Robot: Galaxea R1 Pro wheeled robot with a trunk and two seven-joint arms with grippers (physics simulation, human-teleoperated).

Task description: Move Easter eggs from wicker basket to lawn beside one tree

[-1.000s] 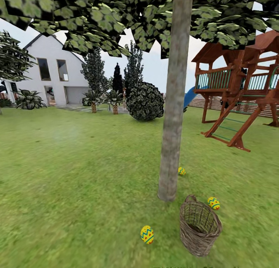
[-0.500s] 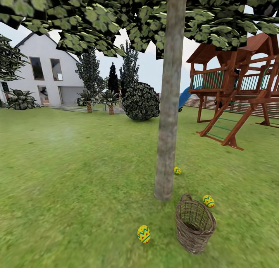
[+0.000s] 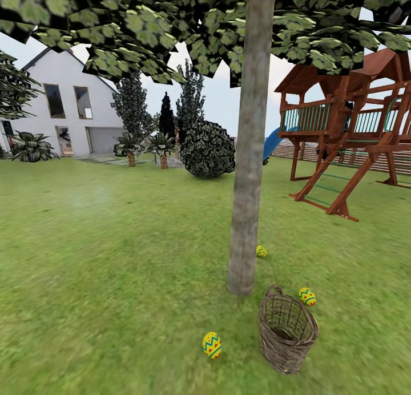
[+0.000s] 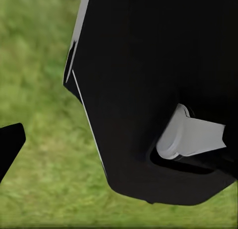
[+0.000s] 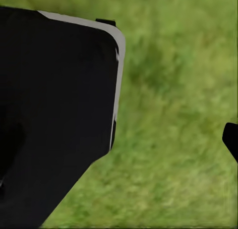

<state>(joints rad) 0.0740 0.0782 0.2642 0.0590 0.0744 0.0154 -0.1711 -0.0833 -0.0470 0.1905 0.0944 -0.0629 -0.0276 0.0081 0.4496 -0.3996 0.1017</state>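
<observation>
Hands over lawn (image 3: 114,258), basket (image 3: 287,330) beside tree (image 3: 246,172)

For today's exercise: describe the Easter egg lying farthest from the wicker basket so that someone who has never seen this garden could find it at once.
Start at the tree, the thick grey-brown trunk in the middle of the lawn, and look down to its foot. Just right of the trunk's base and a little behind it lies a small Easter egg. Unlike the other two eggs, which flank the wicker basket, it lies beyond the trunk and looks smallest.
</observation>
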